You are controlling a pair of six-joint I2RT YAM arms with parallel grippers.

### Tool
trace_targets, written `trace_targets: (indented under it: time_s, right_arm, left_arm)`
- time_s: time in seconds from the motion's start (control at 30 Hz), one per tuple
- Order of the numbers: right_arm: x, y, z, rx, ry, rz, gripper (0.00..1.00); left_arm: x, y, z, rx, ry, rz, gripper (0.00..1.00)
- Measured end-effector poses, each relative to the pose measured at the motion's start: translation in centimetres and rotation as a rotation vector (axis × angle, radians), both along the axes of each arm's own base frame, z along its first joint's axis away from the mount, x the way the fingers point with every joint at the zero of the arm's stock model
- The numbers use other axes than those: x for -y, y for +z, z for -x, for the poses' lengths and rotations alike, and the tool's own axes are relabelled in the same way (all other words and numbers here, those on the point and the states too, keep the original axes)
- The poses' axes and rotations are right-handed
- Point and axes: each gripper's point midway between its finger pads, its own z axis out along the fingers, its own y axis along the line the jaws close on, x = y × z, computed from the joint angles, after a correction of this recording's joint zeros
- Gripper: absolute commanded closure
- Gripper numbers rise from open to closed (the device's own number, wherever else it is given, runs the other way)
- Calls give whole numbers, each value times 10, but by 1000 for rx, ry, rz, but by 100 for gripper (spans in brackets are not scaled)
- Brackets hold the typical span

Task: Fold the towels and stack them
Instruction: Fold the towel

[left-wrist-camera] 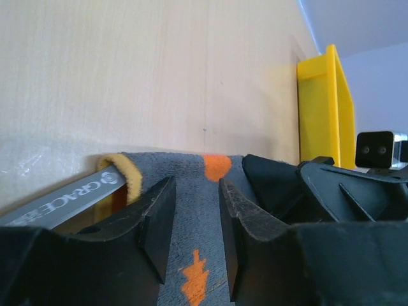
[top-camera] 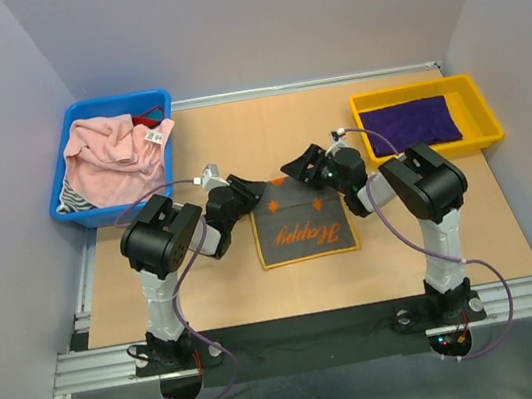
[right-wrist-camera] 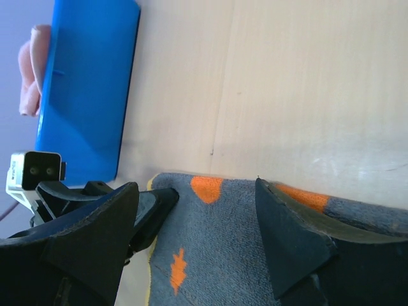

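The grey-and-orange "Happy" towel (top-camera: 306, 226) lies flat at the table's middle. My left gripper (top-camera: 256, 193) is low over its far left corner, jaws apart, with towel (left-wrist-camera: 191, 191) showing between the fingers (left-wrist-camera: 156, 220). That yellow-edged corner curls up beside a grey label (left-wrist-camera: 64, 201). My right gripper (top-camera: 294, 169) is open wide over the far edge of the towel (right-wrist-camera: 217, 236), holding nothing. The pale pink towel (top-camera: 112, 155) is crumpled in the blue bin (top-camera: 96, 213). The dark purple towel (top-camera: 409, 123) lies folded in the yellow bin (top-camera: 479, 105).
The two grippers are close together, almost tip to tip; the left finger shows in the right wrist view (right-wrist-camera: 150, 207). The blue bin stands at the far left, with a red item (top-camera: 145, 120) and a striped cloth (top-camera: 71, 198) in it. The yellow bin stands at the far right.
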Motion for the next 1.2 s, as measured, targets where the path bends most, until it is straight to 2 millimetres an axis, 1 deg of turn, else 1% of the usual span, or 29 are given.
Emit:
trace_targets:
  time_s: [0.3, 0.43, 0.47, 0.53, 0.63, 0.73, 0.83, 0.87, 0.9, 0.93, 1.0, 1.07, 1.1, 1.13, 1.17, 1.2]
  right_arm:
    - [37, 2, -13, 7, -54, -28, 21]
    - [59, 2, -18, 9, -86, -25, 21]
    - [68, 2, -20, 13, -97, -19, 21]
    - [82, 4, -23, 25, -110, -2, 21]
    - [94, 5, -23, 24, -111, 51, 20]
    - [100, 7, -21, 19, -97, 126, 20]
    - [105, 11, -22, 17, -75, 230, 21]
    - [106, 17, -25, 26, -62, 275, 21]
    - [108, 22, -30, 26, -47, 323, 21]
    - [109, 24, -34, 29, -34, 361, 21]
    - [111, 33, -42, 46, 7, 451, 22]
    - [114, 37, -46, 46, 62, 550, 24]
    - [117, 39, -46, 47, 98, 607, 25]
    - [119, 41, -46, 53, 122, 645, 26]
    - [121, 40, -47, 54, 155, 692, 28]
    - [122, 40, -47, 55, 176, 719, 31]
  left_arm:
    - [-8, -1, -5, -30, 52, -13, 57]
    - [-10, -2, -9, -40, 67, -19, 58]
    - [-10, -2, -9, -42, 68, -20, 58]
    - [-11, -2, -9, -48, 70, -22, 58]
    - [-13, 0, -8, -60, 70, -37, 58]
    - [-14, 7, -10, -63, 61, -78, 56]
    - [-14, 31, -18, -36, 53, -135, 51]
    - [-14, 46, -22, -7, 49, -157, 50]
    - [-14, 54, -25, 0, 46, -175, 47]
    - [-13, 70, -31, 31, 43, -195, 45]
    - [-13, 95, -38, 75, 30, -247, 42]
    - [-13, 117, -45, 117, 10, -322, 33]
    - [-14, 121, -46, 123, -3, -360, 26]
    - [-15, 127, -47, 126, -21, -412, 24]
    - [-16, 128, -47, 128, -31, -440, 15]
    - [-18, 130, -46, 120, -57, -492, 13]
